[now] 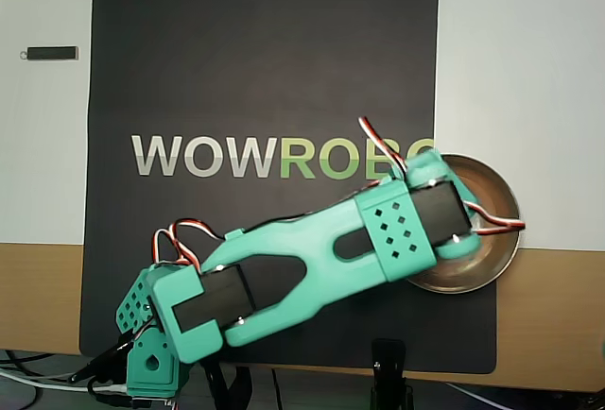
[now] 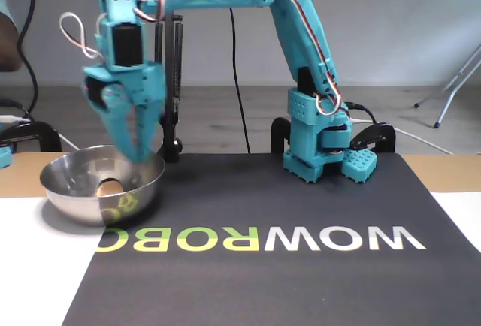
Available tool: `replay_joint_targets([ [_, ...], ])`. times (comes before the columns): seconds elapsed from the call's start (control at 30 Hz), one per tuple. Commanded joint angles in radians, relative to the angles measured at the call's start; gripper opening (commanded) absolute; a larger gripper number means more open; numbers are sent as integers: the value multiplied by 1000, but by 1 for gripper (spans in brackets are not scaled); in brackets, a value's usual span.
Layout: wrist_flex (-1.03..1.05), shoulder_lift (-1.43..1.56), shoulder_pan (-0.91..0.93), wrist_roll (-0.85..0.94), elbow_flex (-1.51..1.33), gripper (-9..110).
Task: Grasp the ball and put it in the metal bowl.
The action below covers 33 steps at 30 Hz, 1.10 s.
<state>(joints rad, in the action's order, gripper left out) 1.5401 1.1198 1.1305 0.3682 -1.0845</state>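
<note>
On a dark printed mat (image 2: pixel 301 266), the ball (image 2: pixel 110 188) lies inside the metal bowl (image 2: pixel 75 202), below the gripper (image 2: pixel 139 159), whose fingers are together and empty.

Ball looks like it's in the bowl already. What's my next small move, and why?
Probably lift the pincer up and back toward the base. In the fixed view the ball lies free inside the metal bowl, and the pincer's tips hang just over the rim.
</note>
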Motion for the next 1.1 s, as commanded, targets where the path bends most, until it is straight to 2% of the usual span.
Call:
replay_joint_targets([
  [0.0,35,78,-32,-9,25,0],
  [0.73,81,557,-411,-9,-396,0],
  [1.07,86,630,-617,-9,-436,0],
])
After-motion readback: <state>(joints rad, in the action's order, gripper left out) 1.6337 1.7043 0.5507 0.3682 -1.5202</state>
